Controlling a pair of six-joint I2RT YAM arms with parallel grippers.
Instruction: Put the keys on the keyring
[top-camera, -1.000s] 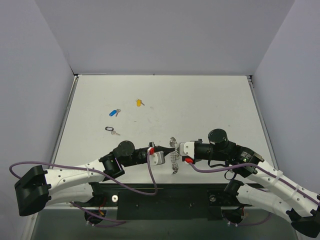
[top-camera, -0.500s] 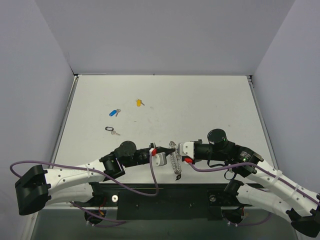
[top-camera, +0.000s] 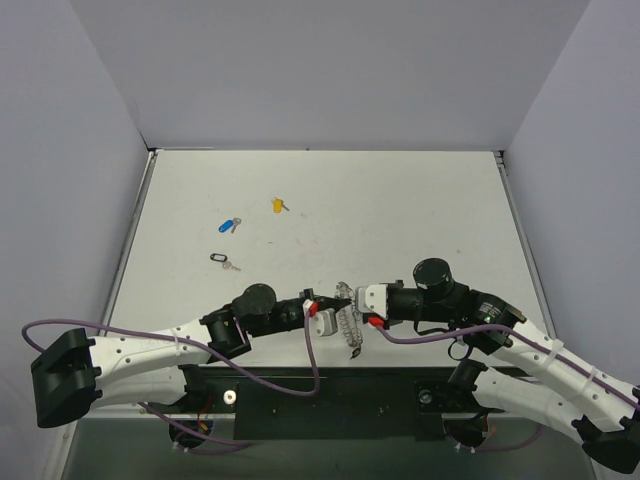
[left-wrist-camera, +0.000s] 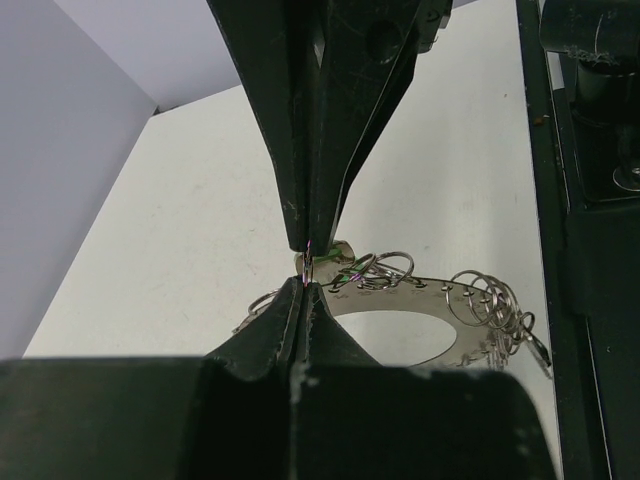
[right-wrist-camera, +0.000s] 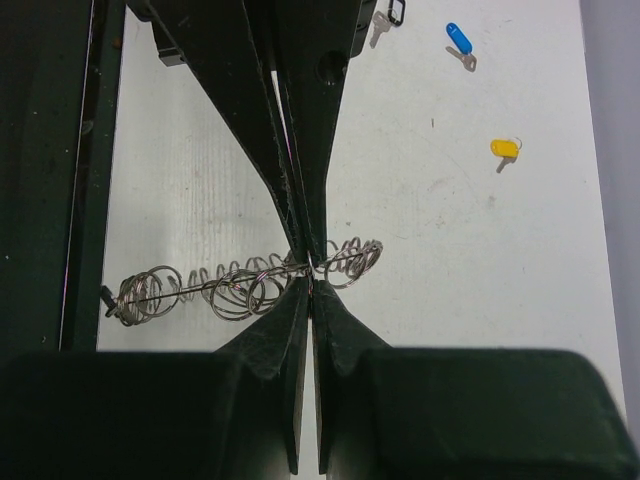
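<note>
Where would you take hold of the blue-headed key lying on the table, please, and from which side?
Take the blue-headed key by its plastic head, coming straight down from above with the fingers across the head's narrow width. It lies flat on the table, the head is its bulkiest part, and the thin silver blade offers little to pinch.

The keyring (top-camera: 347, 318) is at the centre of the table's (top-camera: 420, 210) near edge, between the left gripper (top-camera: 338, 300) and the right gripper (top-camera: 352, 296), whose tips meet at its far end. Farther back and left lie three loose keys: the farthest key (top-camera: 279, 205), the middle key (top-camera: 230, 225) to its near left, and the nearest key (top-camera: 224, 261).
</note>
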